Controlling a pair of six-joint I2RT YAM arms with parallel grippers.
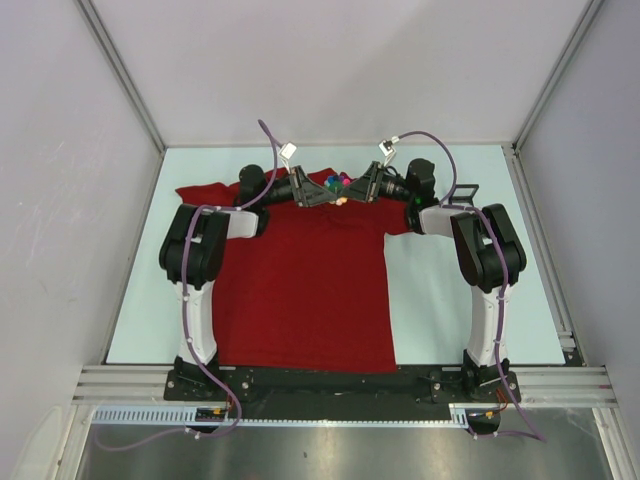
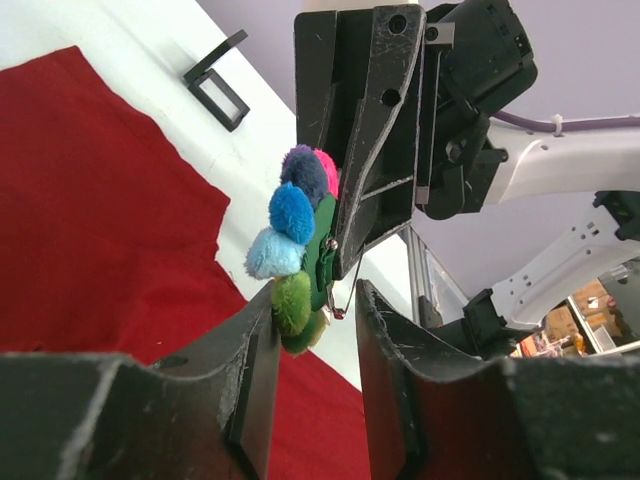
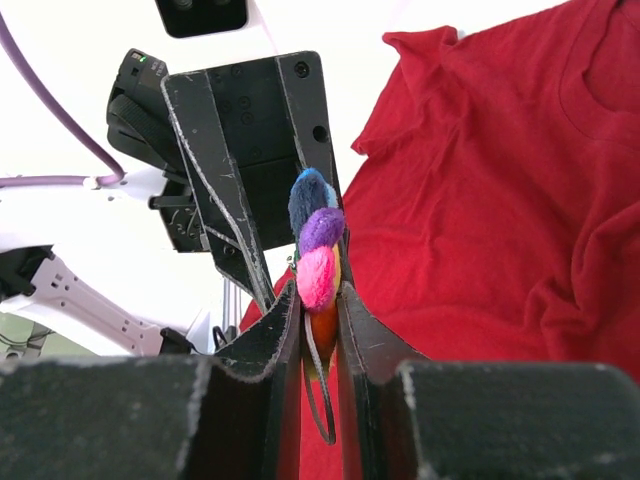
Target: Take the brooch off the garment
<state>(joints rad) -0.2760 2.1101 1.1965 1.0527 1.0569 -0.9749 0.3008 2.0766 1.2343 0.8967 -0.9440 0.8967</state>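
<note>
right pincer is clamped tight on the brooch, which sits edge-on right at the tips of the left pincer, that one's open and empty

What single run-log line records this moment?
right claw: shut on brooch | left claw: open at brooch | brooch: clear of shirt

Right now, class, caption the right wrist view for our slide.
Right claw pinches the brooch, left claw facing it, red garment lying beyond.
</note>
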